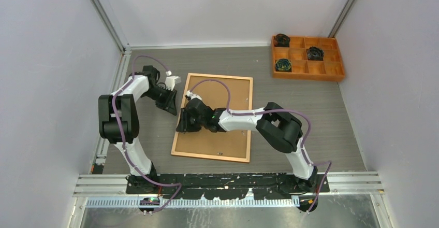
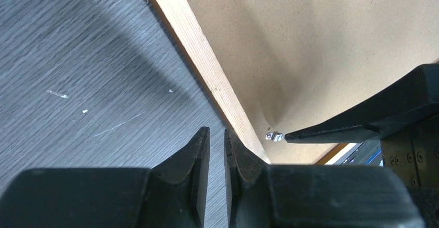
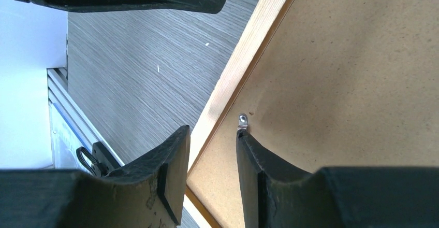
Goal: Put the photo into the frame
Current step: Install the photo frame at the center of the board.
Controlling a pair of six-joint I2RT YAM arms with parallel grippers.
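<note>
Grey wood-grain table (image 1: 321,114) runs under everything, and the frame (image 1: 212,158) lies flat on it, back side up, its plain brown backing board (image 1: 228,90) filling the opening. I cannot see the photo in any view. If it is in the frame, it is under that board.

My right gripper (image 3: 212,140) is at the frame's left rail, about halfway along. Its jaws are a little spread and pinch nothing. One finger hangs over the pale wood of the rail, and the other rests on the board with its tip right against a small metal tab (image 3: 242,120) just inside the rail. My left gripper (image 2: 216,134) sits just off the same rail on the table side, further along towards the frame's far end. Its jaws are all but pressed together and empty.

I judge the step to be working that tab. To do it well I should push with the fingertip alone, sideways along the board, so the tab swivels rather than bends. I should keep the downward load light, since the board can bow. My left jaws could brace the outside of the rail so the frame does not slide away from the push.
</note>
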